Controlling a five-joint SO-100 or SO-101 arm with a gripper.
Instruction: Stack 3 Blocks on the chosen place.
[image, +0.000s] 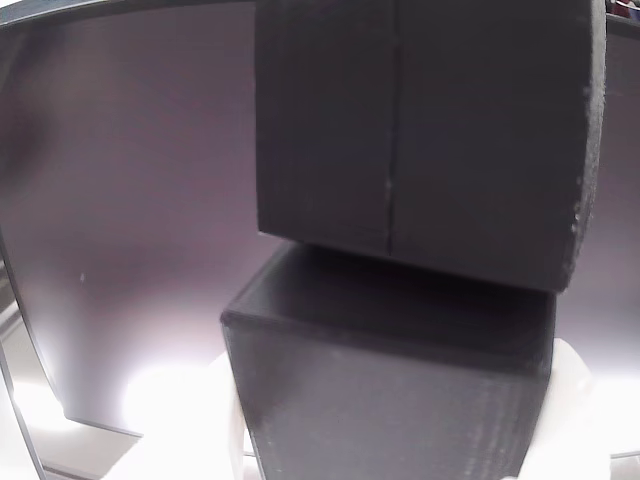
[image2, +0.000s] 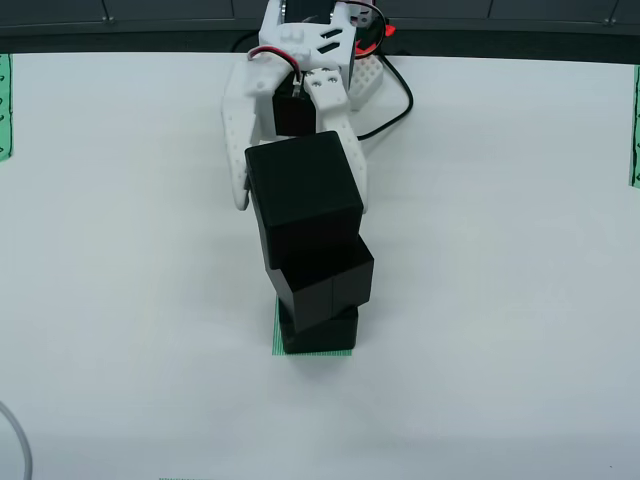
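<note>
From above, the claw (image2: 300, 185) is clamped around the top block (image2: 303, 185), sitting on two slightly twisted blocks (image2: 322, 295) over the striped green patch (image2: 278, 340) on the white surface (image2: 500, 300), so release is straight down.

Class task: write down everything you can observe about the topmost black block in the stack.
The top block is a matte black cube with slightly rounded edges and plain faces. In the view from above it sits on the middle block, shifted toward the arm and twisted slightly, so the stack is not straight. The white gripper straddles it, one finger at each side; whether the fingers press on it cannot be told. The stack stands on the green striped patch on the white surface.
</note>
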